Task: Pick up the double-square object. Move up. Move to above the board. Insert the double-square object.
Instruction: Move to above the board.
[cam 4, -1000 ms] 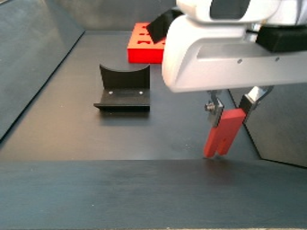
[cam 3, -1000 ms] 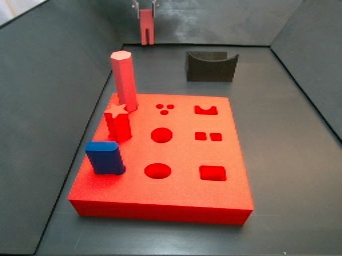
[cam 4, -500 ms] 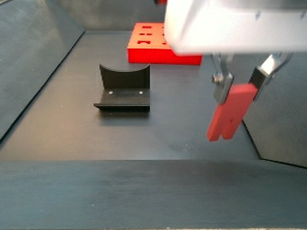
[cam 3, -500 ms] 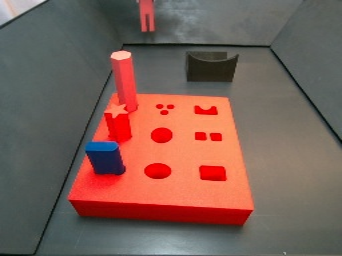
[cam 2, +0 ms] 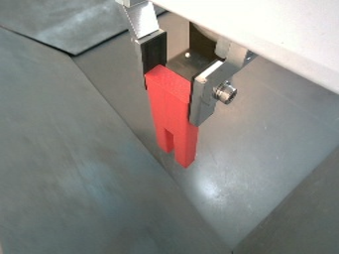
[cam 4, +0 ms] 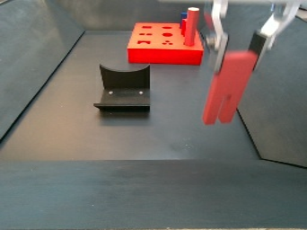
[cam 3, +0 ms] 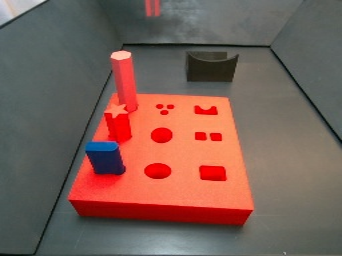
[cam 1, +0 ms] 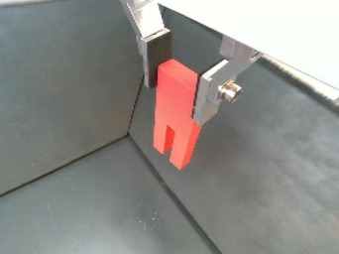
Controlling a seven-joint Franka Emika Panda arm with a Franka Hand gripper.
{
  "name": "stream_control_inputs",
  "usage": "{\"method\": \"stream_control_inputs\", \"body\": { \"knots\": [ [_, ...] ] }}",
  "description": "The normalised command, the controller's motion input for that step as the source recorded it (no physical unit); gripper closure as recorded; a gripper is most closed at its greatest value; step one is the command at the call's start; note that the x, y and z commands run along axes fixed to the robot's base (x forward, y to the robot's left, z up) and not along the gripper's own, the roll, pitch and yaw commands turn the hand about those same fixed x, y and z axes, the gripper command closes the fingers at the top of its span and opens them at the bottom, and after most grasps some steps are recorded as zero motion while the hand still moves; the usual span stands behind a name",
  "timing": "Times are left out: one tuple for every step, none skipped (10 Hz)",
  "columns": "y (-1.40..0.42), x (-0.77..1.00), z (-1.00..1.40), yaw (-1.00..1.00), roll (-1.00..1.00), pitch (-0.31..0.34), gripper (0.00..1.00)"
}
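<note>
The gripper (cam 2: 176, 71), jaws clamped on the double-square object (cam 2: 169, 111) with its 2 legs hanging down for insertion, hangs well apart from the board (cam 4: 164, 56).

Hidden and cut-off parts around the raised peg

In both wrist views the top of the double-square object (cam 1: 176, 114) shows between the fingers, and the fingers (cam 2: 201, 91) run out of the picture above. In a side view only the peg's lower tip (cam 3: 151, 8) shows at the top edge, blurred, with the gripper out of sight. In a side view the peg (cam 4: 228, 87) and a finger (cam 4: 220, 27) stand just to the right of the board (cam 4: 162, 45), not hiding its right end; the hole shapes there are too small to tell.
</note>
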Motion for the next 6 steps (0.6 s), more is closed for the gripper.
{"method": "stream_control_inputs", "body": {
  "knots": [
    [-0.05, 0.13, 1.0, 0.04, 0.12, 0.107, 1.0],
    [-0.05, 0.12, 1.0, 0.04, 0.12, 0.104, 1.0],
    [-0.05, 0.11, 1.0, 0.04, 0.12, 0.103, 1.0],
    [-0.05, 0.09, 1.0, 0.05, 0.12, 0.099, 1.0],
    [-0.05, 0.08, 1.0, 0.05, 0.12, 0.096, 1.0],
    [-0.05, 0.07, 1.0, 0.05, 0.12, 0.097, 1.0]
  ]
}}
